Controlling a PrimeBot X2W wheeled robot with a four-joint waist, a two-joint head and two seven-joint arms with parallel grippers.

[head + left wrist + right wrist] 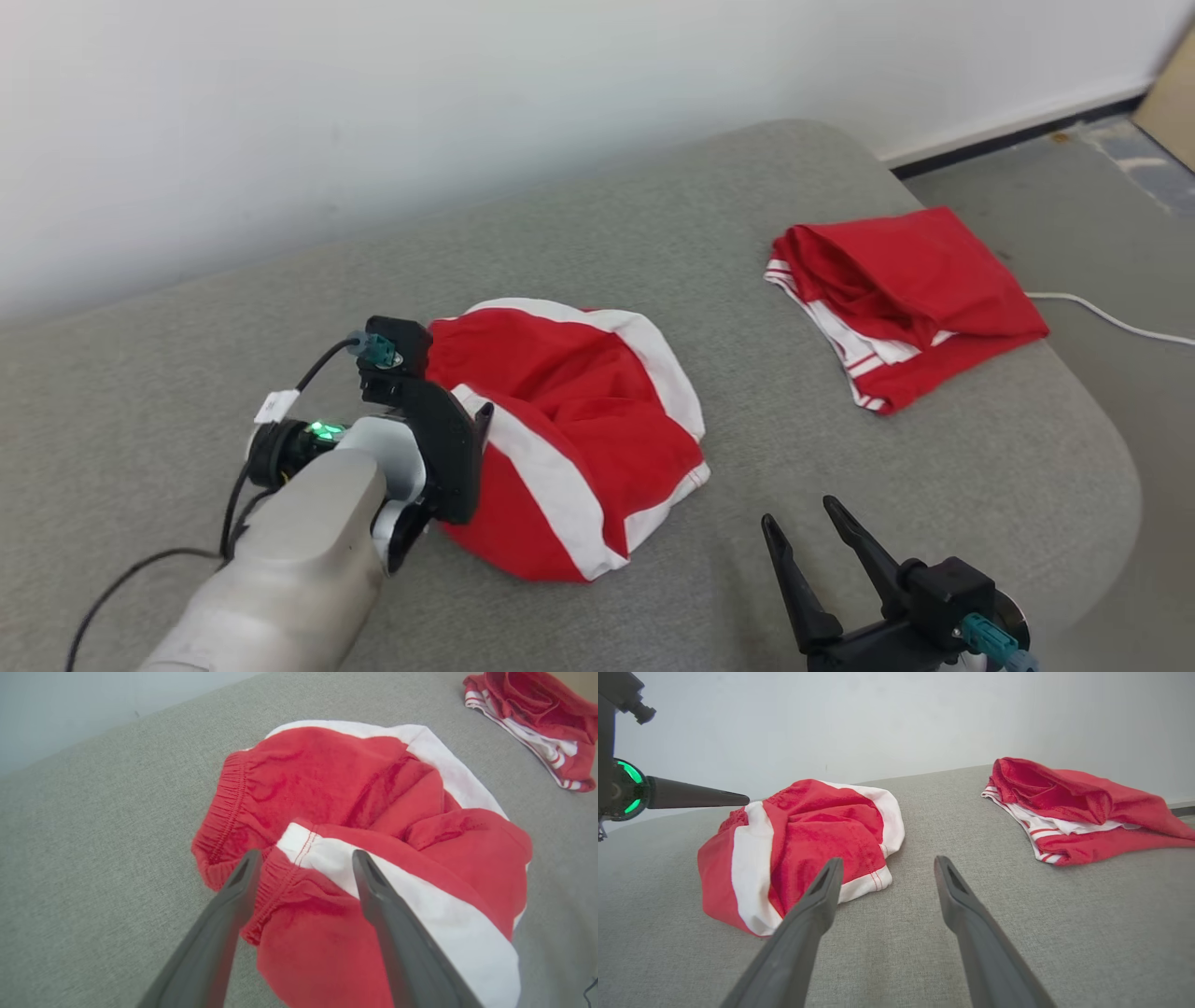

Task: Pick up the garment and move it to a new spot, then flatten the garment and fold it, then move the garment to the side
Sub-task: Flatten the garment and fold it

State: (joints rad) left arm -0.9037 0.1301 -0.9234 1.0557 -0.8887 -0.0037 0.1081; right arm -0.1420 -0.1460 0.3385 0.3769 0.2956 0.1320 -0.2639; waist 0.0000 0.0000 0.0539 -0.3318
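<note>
Left wrist view: left gripper, fingers spread, hovers over the crumpled garment at its waistband; pick-up step in hand. Next: descend and pinch. The right gripper is likewise spread.

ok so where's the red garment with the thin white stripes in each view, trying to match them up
Head view: the red garment with thin white stripes lies at upper right.
Left wrist view: it sits in the top right corner, cut by the top edge.
Right wrist view: it lies at upper right.
Shared landmark: the crumpled red shorts with broad white bands, left of it in every view.
</note>
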